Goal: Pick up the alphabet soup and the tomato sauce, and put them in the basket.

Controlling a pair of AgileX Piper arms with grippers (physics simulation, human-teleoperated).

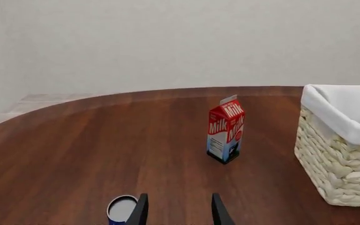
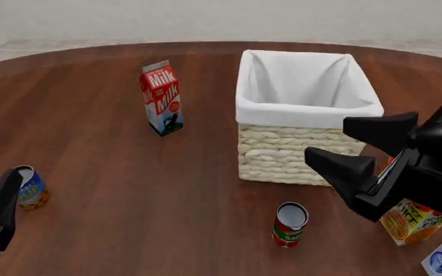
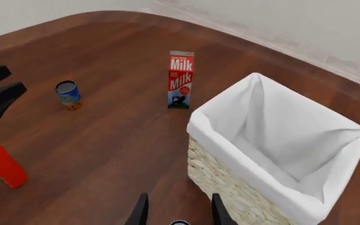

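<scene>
Your left pincer (image 1: 178,211) is spread wide and empty, and the soup (image 2: 30,187) stands just beside it, outside the gap, not between the fingers. Close now and you would likely clip the can's side and tip or roll it across the surface (image 2: 129,201). Shift the pincer until the can sits in the gap first.

Your right pincer (image 2: 355,149) is also spread and holds nothing. It hangs above the near right corner of the basket (image 2: 298,161), with the sauce (image 2: 289,224) below it toward 7 o'clock in the front view. Drop straight down from here and a finger could catch the basket wall or rim. An orange juice carton (image 2: 409,221) lies close by at 3 o'clock of the sauce, so a wide approach could knock it.

Both cans stand upright with the long axis vertical and tops facing up. The soup is at 8 o'clock of the basket, well apart from it; the sauce is near the basket's front wall, at 6 o'clock. The milk (image 2: 162,98) stands at 10 o'clock, clear of both paths.
</scene>
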